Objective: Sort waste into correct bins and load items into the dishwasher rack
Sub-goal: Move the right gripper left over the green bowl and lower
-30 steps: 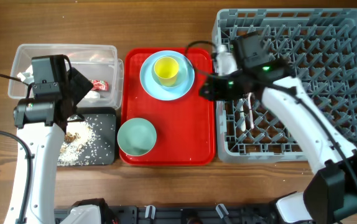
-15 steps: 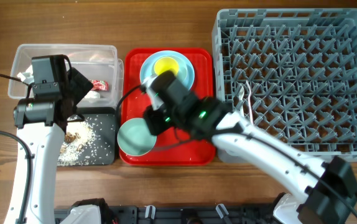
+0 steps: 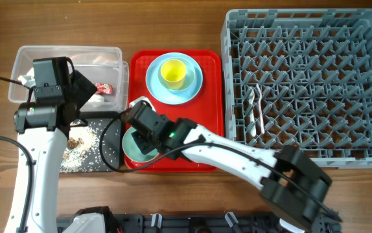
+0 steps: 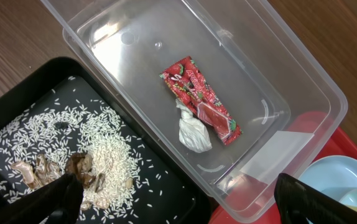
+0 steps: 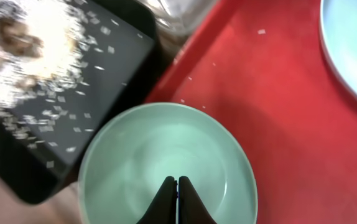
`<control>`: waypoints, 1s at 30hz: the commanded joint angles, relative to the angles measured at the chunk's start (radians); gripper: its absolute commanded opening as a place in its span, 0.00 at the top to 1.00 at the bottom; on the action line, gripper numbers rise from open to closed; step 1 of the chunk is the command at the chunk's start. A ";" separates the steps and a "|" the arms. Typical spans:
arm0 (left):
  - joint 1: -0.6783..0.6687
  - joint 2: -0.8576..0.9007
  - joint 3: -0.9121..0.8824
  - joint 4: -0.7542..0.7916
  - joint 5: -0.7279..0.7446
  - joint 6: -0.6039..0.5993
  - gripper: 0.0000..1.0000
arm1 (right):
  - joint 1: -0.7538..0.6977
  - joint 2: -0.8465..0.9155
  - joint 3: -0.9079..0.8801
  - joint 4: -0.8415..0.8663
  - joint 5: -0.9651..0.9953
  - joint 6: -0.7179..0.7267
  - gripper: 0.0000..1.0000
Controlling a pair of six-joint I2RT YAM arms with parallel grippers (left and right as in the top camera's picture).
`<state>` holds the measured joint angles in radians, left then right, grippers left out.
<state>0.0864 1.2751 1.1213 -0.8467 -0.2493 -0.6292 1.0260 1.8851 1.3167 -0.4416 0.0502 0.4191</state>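
Observation:
My right gripper is shut with nothing between its fingers, its tips over the inside of the mint green bowl. That bowl sits at the front left of the red tray, partly hidden by the right gripper. A yellow cup stands on the blue plate. Two white utensils lie in the grey rack; which is the fork and which the spoon I cannot tell. My left gripper hangs open above the clear tub, which holds the red wrapper and tissue.
The black tray in front of the tub holds rice scraps and brown bits. The left arm stands over the tub and black tray. The rack fills the right side of the table.
My right arm swung left from the rack's edge across the red tray to the green bowl, and its jaws closed. The left arm has not moved.

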 commanded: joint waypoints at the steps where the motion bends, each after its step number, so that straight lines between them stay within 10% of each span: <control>1: 0.005 -0.009 0.012 0.000 -0.006 0.016 0.00 | -0.012 0.061 -0.003 0.003 0.049 0.000 0.96; 30: 0.005 -0.009 0.012 0.000 -0.006 0.016 0.00 | -0.179 0.070 -0.002 -0.186 0.232 0.094 0.96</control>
<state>0.0864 1.2751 1.1213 -0.8467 -0.2493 -0.6292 0.8913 1.9469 1.3167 -0.6121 0.2481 0.4755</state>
